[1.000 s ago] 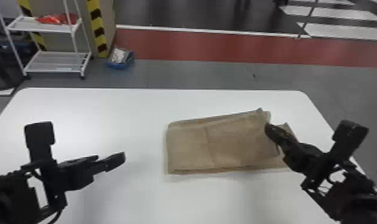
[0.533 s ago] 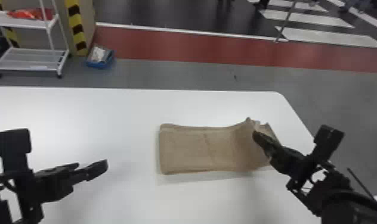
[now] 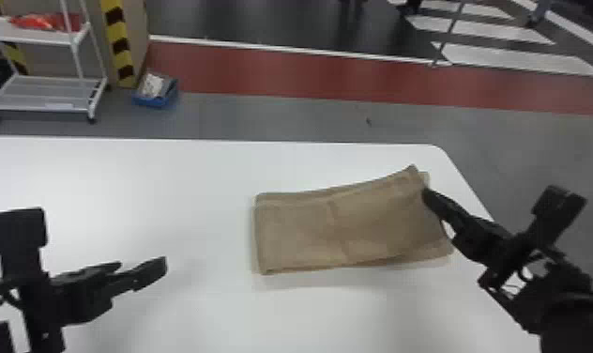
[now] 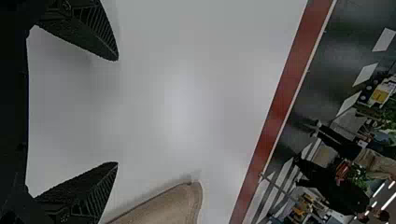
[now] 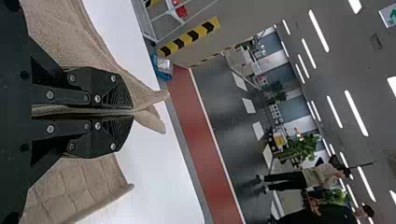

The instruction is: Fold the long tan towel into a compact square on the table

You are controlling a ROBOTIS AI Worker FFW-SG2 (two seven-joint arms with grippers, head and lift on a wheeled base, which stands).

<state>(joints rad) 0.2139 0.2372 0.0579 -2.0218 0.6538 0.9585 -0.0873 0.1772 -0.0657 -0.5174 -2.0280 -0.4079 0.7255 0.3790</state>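
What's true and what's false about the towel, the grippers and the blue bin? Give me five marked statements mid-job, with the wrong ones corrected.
1. The right gripper is shut on the towel. True.
2. The left gripper is also clamped on the towel. False: its fingers are open, with nothing between them.
3. The blue bin is on the floor beyond the table. True.
4. The towel lies to the robot's left of the left gripper. False: it lies to the right of it.
5. The towel is already a compact square. False: it is an oblong, wider than it is deep.
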